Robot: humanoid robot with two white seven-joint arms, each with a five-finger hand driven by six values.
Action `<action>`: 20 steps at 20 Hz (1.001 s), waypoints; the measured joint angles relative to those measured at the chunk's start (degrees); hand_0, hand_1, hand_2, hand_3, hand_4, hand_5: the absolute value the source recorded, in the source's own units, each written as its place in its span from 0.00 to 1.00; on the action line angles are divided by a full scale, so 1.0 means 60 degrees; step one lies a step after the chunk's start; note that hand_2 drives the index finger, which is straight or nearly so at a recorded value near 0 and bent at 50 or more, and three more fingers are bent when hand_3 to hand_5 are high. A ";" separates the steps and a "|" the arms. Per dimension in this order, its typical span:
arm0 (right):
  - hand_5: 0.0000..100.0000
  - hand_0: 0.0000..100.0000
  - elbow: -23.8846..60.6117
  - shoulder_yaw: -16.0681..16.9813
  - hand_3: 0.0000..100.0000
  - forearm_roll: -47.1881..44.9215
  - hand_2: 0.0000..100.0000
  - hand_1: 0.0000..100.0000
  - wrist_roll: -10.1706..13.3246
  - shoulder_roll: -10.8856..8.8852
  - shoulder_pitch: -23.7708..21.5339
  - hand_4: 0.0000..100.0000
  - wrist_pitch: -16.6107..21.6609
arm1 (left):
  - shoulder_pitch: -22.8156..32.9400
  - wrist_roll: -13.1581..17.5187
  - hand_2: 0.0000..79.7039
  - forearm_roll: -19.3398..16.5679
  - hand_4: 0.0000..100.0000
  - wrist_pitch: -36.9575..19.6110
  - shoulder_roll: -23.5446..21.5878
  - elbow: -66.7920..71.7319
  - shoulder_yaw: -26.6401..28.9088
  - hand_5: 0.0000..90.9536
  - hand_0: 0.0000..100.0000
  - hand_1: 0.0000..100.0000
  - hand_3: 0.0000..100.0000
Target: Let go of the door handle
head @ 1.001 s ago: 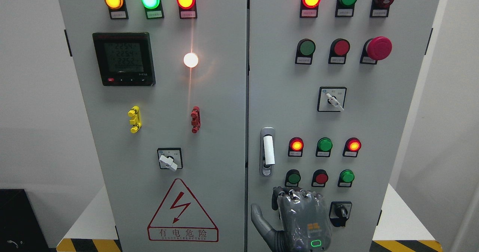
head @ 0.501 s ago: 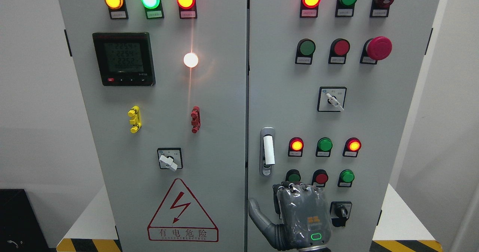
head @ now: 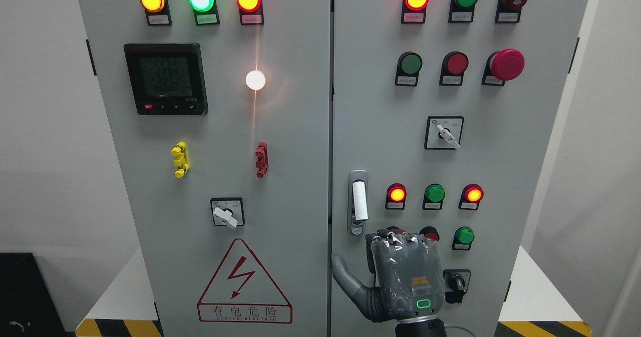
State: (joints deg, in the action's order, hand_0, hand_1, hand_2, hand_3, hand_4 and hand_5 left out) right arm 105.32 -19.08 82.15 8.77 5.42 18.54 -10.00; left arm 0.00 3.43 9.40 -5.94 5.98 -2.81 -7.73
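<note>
Against the grey cabinet door (head: 380, 126), we see our right hand (head: 403, 277) has risen, fingers curled on nothing, below the door handle (head: 358, 202), covering two lower buttons.

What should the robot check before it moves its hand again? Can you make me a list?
1. Grey robot right hand off the white-and-silver door handle: ok, it sits below, apart.
2. Handle upright in its holder: ok.
3. Hand clear of the round buttons it partly hides: cannot tell.
4. Hand clear of the black knob switch right beside it: cannot tell.
5. Big red mushroom stop button far from hand: ok.
</note>
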 measured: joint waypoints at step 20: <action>1.00 0.28 -0.0498 0.0194 1.00 -0.0009 0.94 0.28 -0.0025 0.0082 0.0757 0.99 -0.0095 | 0.0000 0.0000 0.00 0.0000 0.00 -0.0011 0.0000 0.0000 0.0000 0.00 0.12 0.56 0.00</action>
State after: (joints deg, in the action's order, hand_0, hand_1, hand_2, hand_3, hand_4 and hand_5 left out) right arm 102.33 -17.92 82.10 8.62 5.91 23.08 -10.56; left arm 0.00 3.43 9.40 -6.00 5.98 -2.81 -7.73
